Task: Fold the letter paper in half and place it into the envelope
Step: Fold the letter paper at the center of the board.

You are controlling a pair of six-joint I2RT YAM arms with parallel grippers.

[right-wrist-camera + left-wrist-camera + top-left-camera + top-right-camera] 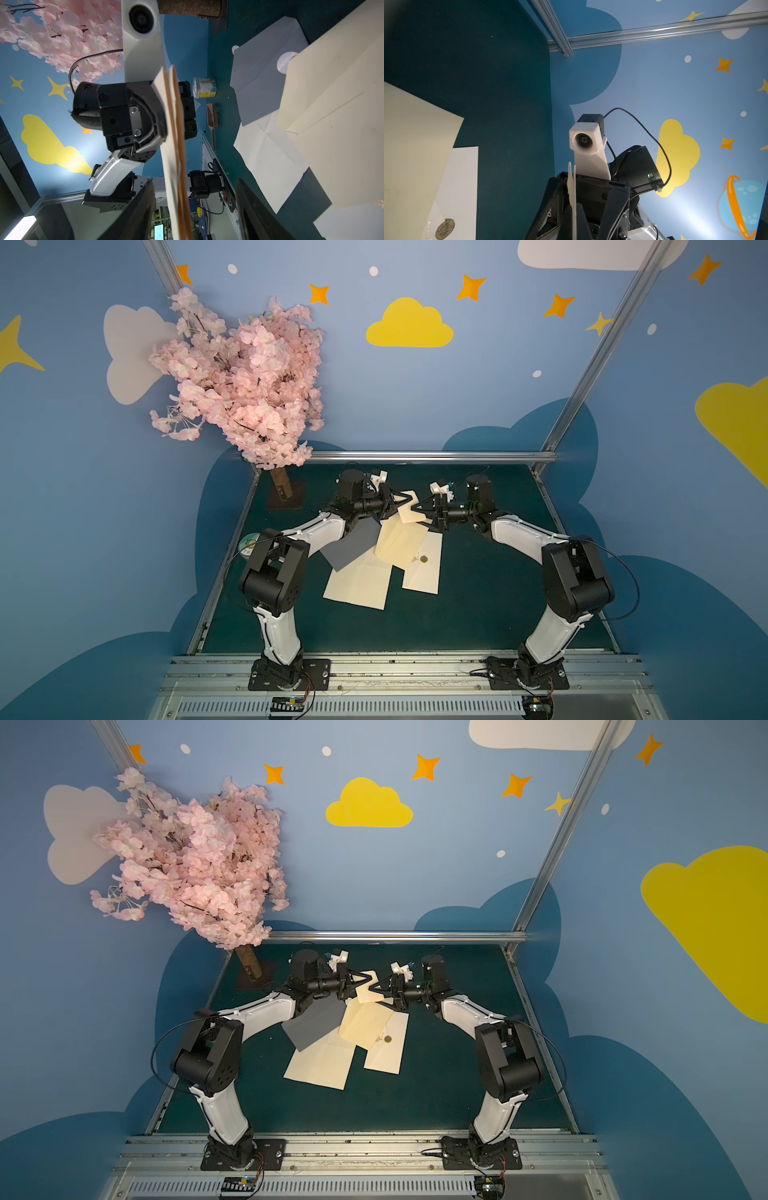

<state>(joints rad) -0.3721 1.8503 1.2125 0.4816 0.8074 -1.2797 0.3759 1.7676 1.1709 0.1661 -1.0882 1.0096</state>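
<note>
Cream folded letter paper hangs raised at rear of the dark green table mat, above the loose stationery and not yet in any envelope. Left gripper is pinched on one edge. Right gripper has fingers wide either side of the sheet; we see no contact.

Risks: w/ a single-edge hold the layers may splay or the sheet slip, and the right fingers could snag it.

Containers: flat cream envelope and white envelope w/ gold round seal lie overlapped below, contents not visible. Same for the small white lidded jar.

Both top views high, looking down on the table, wrist views close — facing each other
</note>
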